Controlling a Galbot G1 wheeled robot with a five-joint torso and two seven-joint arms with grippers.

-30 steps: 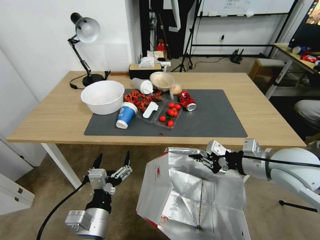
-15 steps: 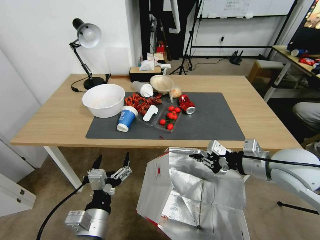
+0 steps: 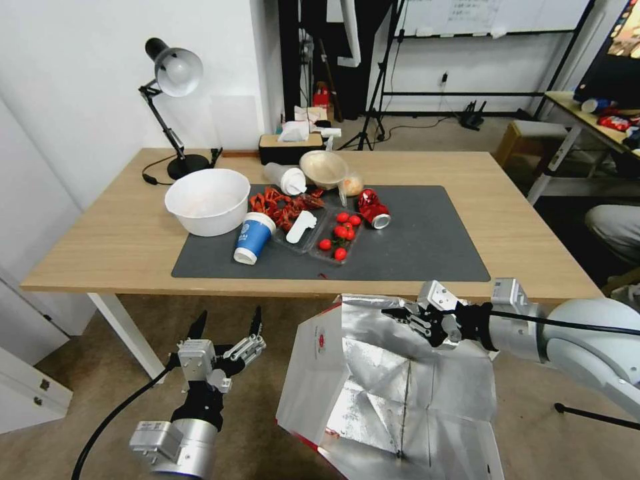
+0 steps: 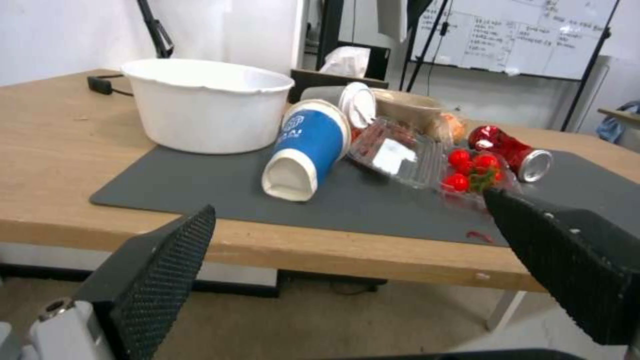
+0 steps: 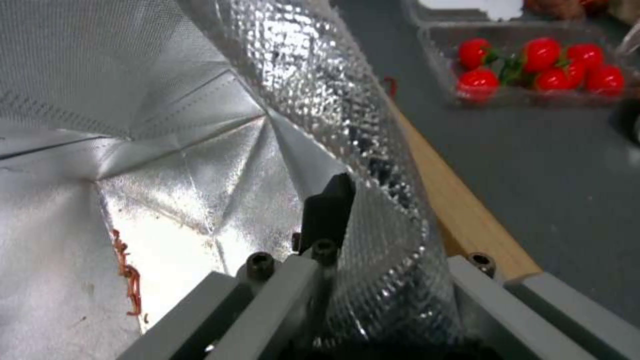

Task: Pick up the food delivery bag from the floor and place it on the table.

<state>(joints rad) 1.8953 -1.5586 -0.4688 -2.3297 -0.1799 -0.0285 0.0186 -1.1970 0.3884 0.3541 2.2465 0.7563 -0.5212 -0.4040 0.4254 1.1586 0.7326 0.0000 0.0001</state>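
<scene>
The food delivery bag (image 3: pixel 373 393) hangs open in front of the table (image 3: pixel 100 227), white outside with a small red logo and silver foil (image 5: pixel 200 125) inside. Its top rim reaches about the height of the table's front edge. My right gripper (image 3: pixel 402 314) is shut on that far rim, one finger (image 5: pixel 327 210) inside the foil. The bag's base runs out of the picture, so I cannot tell whether it touches the floor (image 3: pixel 253 413). My left gripper (image 3: pixel 227 321) stands open and empty, below the table edge and left of the bag; its fingers (image 4: pixel 167 260) point at the table.
On the dark mat (image 3: pixel 427 240) lie a white bowl (image 3: pixel 207 200), a tipped blue cup (image 3: pixel 253 235), a tomato tray (image 3: pixel 340 233) and a red can (image 3: pixel 373 208). A lamp (image 3: pixel 175 73) stands at the back left. A white table leg (image 3: pixel 127 333) is near my left arm.
The whole picture shifted down a little, so the camera moved. The right gripper keeps its hold on the bag rim, and bag and gripper sit slightly farther right.
</scene>
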